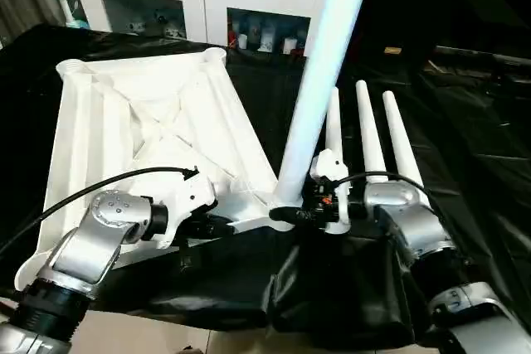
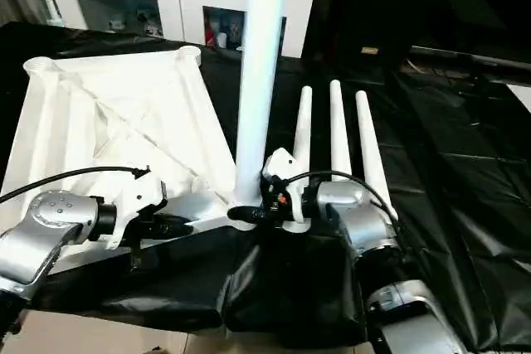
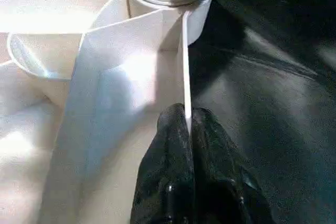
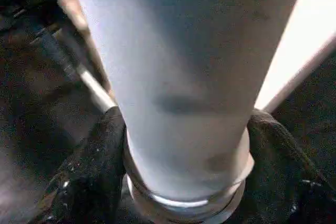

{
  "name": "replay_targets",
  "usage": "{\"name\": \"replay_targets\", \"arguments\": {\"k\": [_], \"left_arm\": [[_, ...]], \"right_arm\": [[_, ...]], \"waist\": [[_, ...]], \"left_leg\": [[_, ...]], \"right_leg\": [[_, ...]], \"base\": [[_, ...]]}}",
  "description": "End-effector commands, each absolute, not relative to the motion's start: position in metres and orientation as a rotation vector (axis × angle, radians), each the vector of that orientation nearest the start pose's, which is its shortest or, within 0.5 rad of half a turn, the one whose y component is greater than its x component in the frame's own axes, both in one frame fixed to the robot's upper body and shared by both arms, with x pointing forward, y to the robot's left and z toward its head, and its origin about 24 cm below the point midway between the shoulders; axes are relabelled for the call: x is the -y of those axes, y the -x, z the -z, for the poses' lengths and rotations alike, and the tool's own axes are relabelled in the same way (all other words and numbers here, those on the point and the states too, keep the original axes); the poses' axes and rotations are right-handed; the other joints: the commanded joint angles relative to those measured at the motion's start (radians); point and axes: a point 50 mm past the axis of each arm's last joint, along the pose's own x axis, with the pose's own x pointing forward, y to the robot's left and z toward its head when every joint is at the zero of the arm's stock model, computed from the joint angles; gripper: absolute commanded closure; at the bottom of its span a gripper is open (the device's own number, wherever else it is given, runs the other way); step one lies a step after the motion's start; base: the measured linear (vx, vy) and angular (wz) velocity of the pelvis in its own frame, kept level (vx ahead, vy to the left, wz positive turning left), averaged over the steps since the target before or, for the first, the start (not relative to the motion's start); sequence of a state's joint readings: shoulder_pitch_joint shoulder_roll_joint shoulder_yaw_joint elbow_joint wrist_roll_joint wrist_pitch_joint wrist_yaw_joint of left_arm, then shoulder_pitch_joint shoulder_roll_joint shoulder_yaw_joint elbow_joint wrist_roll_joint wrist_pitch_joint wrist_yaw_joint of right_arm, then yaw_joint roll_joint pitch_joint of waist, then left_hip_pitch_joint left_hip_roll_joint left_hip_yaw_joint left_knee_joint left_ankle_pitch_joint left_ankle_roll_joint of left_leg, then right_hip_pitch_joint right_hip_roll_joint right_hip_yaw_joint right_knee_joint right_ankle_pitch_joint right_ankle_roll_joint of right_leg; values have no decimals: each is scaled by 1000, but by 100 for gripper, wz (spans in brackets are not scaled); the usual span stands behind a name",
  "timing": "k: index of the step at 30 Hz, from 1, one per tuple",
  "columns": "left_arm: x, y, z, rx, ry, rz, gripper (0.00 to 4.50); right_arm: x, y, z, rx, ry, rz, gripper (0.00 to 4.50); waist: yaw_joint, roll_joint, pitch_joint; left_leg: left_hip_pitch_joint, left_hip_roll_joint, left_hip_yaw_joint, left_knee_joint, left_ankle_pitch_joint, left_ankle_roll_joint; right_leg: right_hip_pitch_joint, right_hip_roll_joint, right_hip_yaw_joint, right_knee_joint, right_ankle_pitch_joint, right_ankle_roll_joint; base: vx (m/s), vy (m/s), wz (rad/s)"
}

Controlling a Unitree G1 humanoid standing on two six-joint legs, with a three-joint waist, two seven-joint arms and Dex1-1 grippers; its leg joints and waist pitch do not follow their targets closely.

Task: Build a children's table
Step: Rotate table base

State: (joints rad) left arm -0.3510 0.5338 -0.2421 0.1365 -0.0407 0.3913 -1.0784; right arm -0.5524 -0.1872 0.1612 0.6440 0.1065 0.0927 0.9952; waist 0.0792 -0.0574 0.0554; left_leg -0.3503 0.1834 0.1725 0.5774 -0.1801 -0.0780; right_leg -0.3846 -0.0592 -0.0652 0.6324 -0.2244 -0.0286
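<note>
Tabletop (image 1: 149,122) lying ribbed side up at centre left, rim being pinched by left gripper (image 3: 186,124). Right gripper (image 4: 184,182) straddling upright leg (image 1: 323,72) at near corner socket (image 1: 278,205), grip uncertain. Next, likely: twisting leg home.

Black cloth (image 1: 465,163) carries tabletop (image 1: 141,122), three legs (image 1: 369,134).
</note>
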Motion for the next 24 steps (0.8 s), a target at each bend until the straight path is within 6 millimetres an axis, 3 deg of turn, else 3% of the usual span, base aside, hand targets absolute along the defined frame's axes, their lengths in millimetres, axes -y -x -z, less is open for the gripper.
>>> {"name": "replay_targets", "arguments": {"k": [1, 6, 8, 10, 14, 19, 20, 24], "left_arm": [[-158, -292, -60, -473, -337, 1043, 450], [-143, -310, -57, -466, -297, 875, 450], [-136, -320, -55, -474, -294, 775, 450], [-128, -326, -52, -479, -297, 712, 450], [-118, -329, -49, -489, -323, 703, 450], [-119, -327, -47, -512, -334, 727, 450], [-120, -326, -47, -516, -338, 733, 450], [-126, -320, -46, -515, -361, 796, 450]], "right_arm": [[92, -322, -30, -342, 16, -1031, 177], [71, -330, -23, -366, -73, -808, 177], [63, -334, -20, -386, -89, -703, 177], [53, -335, -20, -387, -71, -675, 177], [45, -337, -23, -383, -66, -677, 177], [47, -339, -28, -360, -111, -699, 177], [49, -340, -28, -359, -116, -693, 122], [57, -343, -30, -348, -124, -685, 86]], "waist": [[2, 6, -57], [-1, 10, -57], [0, 11, -58], [2, 10, -62], [11, 8, -65], [12, 9, -62], [12, 10, -62], [9, 14, -61]], "left_leg": [[4, 50, -13, -61, -135, 48], [9, 49, -15, -66, -169, 4], [3, 49, -15, -66, -146, 11], [7, 48, -12, -62, -130, 14], [1, 46, -12, -60, -107, 36], [1, 48, -13, -62, -124, 43], [2, 49, -13, -63, -129, 41], [-3, 48, -15, -65, -141, 42]], "right_leg": [[49, -89, 59, -74, -97, -228], [44, -93, 61, -86, -211, -191], [44, -90, 60, -81, -165, -187], [43, -88, 60, -79, -132, -190], [48, -90, 60, -74, -76, -184], [47, -91, 58, -77, -94, -183], [47, -91, 58, -77, -103, -182], [48, -91, 57, -78, -106, -182]], "base": [[0, 0, 0], [0, 0, 0], [0, 0, 0], [0, 0, 0], [0, 0, 0], [0, 0, 0], [0, 0, 0], [0, 0, 0]]}}
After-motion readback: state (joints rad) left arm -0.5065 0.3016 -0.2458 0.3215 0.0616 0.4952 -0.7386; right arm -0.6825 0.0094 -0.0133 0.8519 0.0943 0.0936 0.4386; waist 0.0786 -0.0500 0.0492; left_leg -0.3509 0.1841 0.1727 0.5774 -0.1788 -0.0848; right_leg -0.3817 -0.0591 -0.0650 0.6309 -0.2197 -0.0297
